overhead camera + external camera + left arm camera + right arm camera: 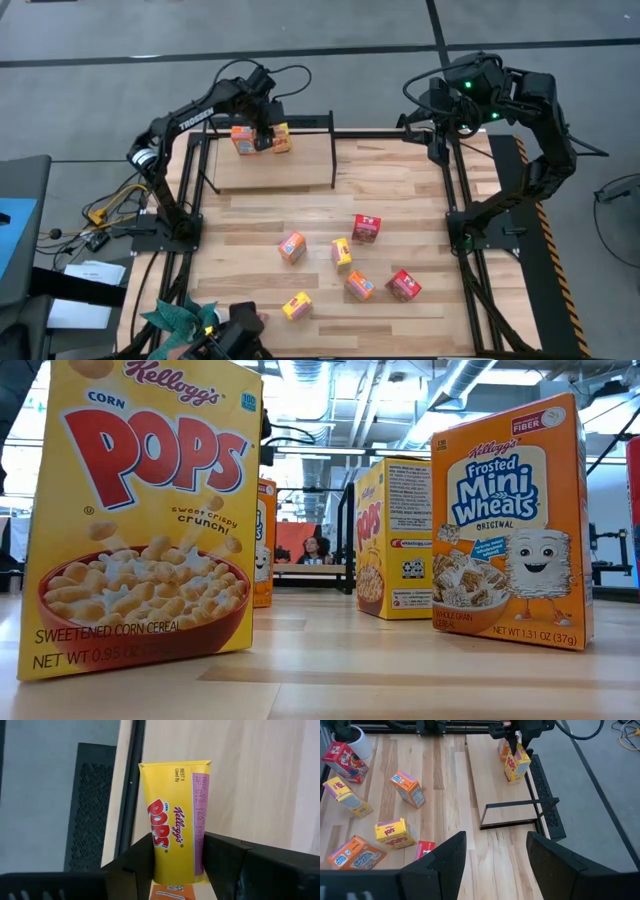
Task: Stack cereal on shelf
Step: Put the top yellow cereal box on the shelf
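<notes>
My left fingers [135,865] are clamped on a yellow Corn Pops box [175,820], one dark pad on each narrow side, and an orange box top [172,892] shows just under it. From above, the left gripper [262,128] sits over the far end of the shelf [300,170], a light board in a black tube frame. On that board I count the held yellow box and an orange box [243,140] just beside it; I cannot tell whether the two touch.

My right fingers [450,860] are spread apart with nothing between them. The right gripper [432,100] hangs off the far right corner of the surface [400,190], well apart from any box.

Six boxes lie loose on the surface, nearer than the shelf: a red one [366,229], an orange one [292,247], a yellow one [342,252], another orange [359,286], a second red [403,285] and a yellow one [297,305] nearest the front. In the level view a Corn Pops box [135,510] and a Frosted Mini Wheats box [510,525] stand upright.
</notes>
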{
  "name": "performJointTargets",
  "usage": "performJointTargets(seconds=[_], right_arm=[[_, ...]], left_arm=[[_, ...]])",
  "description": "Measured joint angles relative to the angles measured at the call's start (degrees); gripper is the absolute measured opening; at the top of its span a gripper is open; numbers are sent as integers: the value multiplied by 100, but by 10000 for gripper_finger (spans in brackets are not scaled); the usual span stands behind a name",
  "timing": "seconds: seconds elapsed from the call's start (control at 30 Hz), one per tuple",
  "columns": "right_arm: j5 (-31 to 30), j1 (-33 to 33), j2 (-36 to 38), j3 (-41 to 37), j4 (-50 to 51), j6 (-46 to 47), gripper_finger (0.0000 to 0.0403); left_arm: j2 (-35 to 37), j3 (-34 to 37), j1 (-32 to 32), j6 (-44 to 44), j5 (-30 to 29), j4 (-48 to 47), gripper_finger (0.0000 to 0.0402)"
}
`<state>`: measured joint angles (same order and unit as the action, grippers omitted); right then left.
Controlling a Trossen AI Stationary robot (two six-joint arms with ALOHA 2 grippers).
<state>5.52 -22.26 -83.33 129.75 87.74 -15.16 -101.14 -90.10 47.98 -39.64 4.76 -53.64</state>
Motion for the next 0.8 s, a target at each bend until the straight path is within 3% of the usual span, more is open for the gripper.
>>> performJointTargets(seconds=[0.8], right_arm=[[4, 0, 0, 0, 2, 31, 232]], left_arm=[[46, 32, -48, 108, -9, -88, 135]])
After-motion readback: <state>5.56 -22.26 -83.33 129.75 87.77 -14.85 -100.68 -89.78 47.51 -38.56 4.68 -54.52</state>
